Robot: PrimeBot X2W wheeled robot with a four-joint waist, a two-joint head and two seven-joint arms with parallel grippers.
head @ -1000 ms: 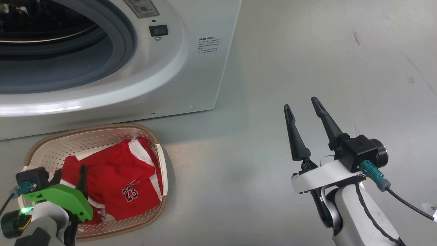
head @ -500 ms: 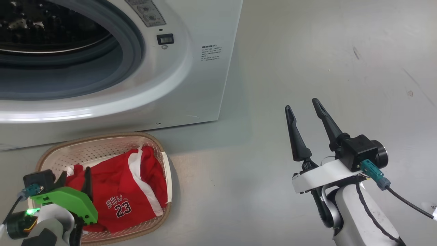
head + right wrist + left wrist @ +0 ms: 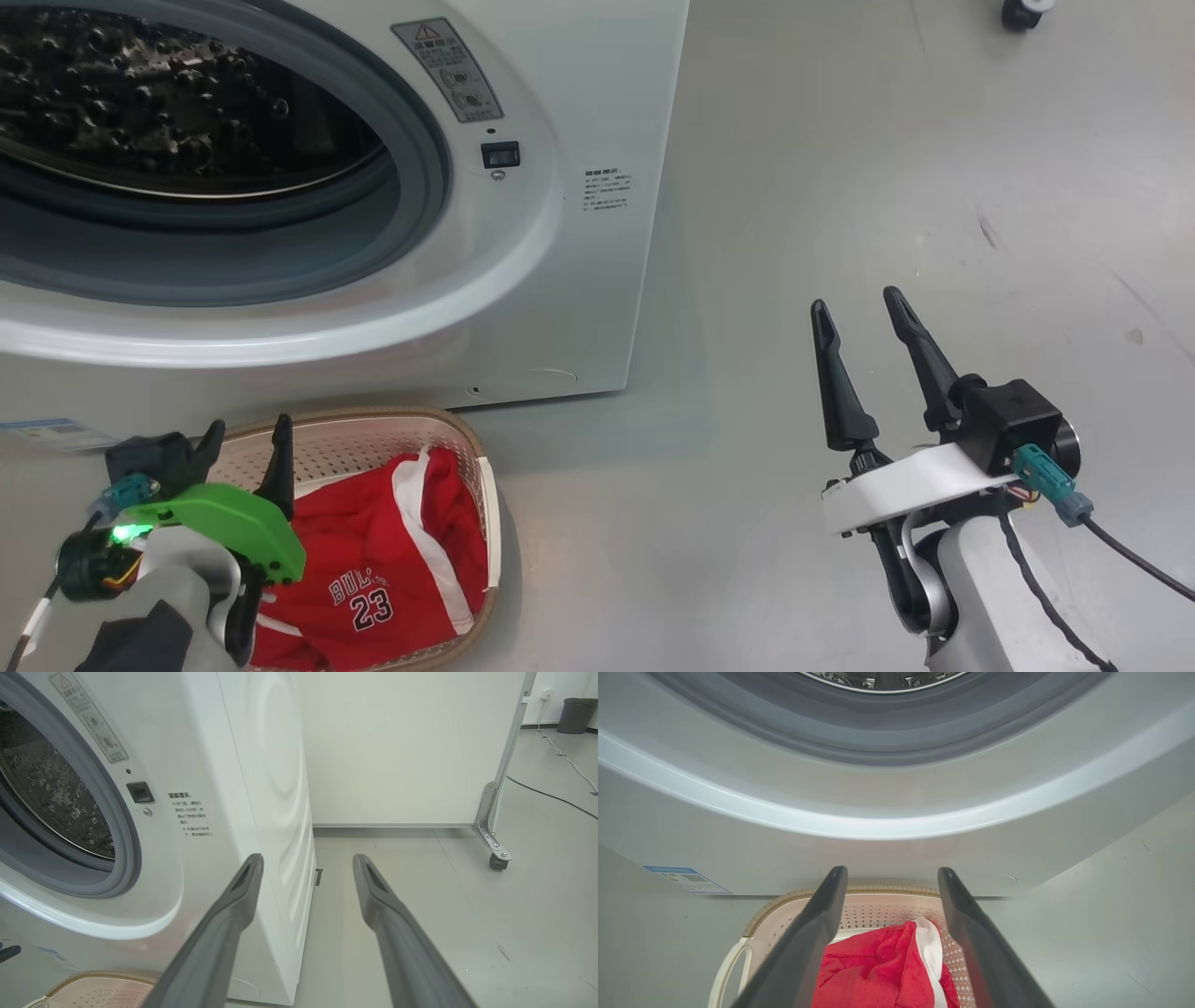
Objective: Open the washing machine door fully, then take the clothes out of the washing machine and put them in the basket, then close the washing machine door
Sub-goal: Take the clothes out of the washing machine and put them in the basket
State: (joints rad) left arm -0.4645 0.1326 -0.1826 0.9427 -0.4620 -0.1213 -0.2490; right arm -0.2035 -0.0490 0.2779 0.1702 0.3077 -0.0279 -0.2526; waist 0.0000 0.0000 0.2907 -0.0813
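The red clothes [image 3: 392,560] lie in the basket [image 3: 369,448], which sits just in front of the washing machine [image 3: 597,84]. The left gripper [image 3: 250,427] hovers over the basket's left end, jaws apart and empty. The right gripper [image 3: 857,303] hangs well off to the side, jaws apart too.
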